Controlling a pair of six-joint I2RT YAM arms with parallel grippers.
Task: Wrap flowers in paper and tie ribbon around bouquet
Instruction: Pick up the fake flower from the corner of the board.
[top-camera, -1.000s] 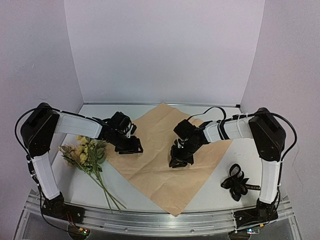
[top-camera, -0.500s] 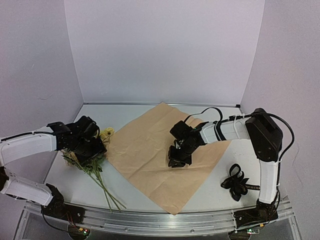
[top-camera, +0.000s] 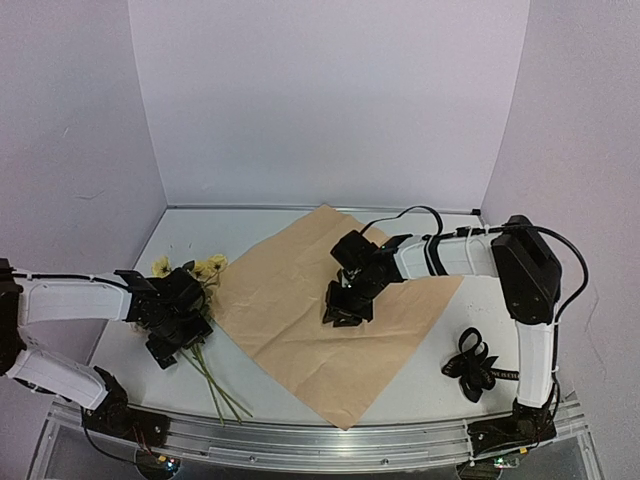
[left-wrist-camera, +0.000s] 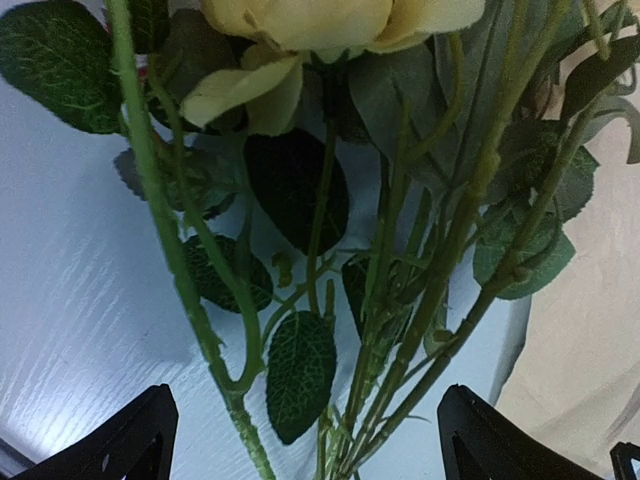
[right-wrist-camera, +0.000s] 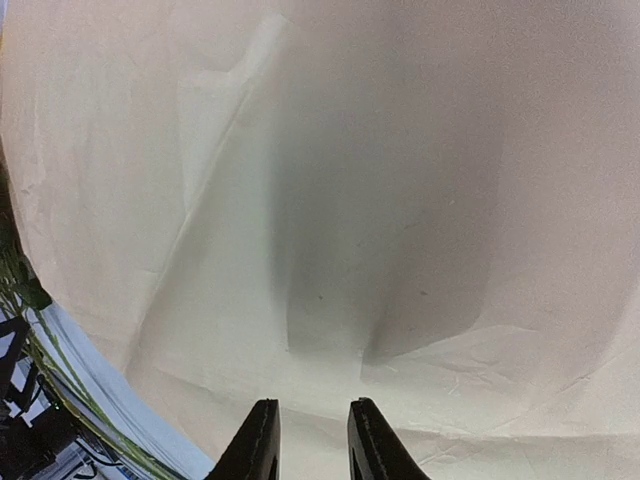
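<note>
At lower left, the left end effector (left-wrist-camera: 305, 445) is spread wide astride the flowers (left-wrist-camera: 300, 20), seemingly for grasping; the right end effector (right-wrist-camera: 312, 445), narrowly parted and empty, is held over the central paper (right-wrist-camera: 400, 200).

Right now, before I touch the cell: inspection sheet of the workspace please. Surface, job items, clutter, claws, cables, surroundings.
Surface: white table, no spills or marks seen.
Job's things: flowers lie on the table left of the paper. The paper is spread flat, tan face up. The ribbon sits in a loose black heap right of the paper.
Clutter: nothing seen.
Claws: left claw is wide open, straddling the flower stems. Right claw is low over the paper, jaws a narrow gap apart, nothing between them.
Cables: black cable loops above the right forearm, not snagged.
Surroundings: plain white walls, metal rail at the near edge.
</note>
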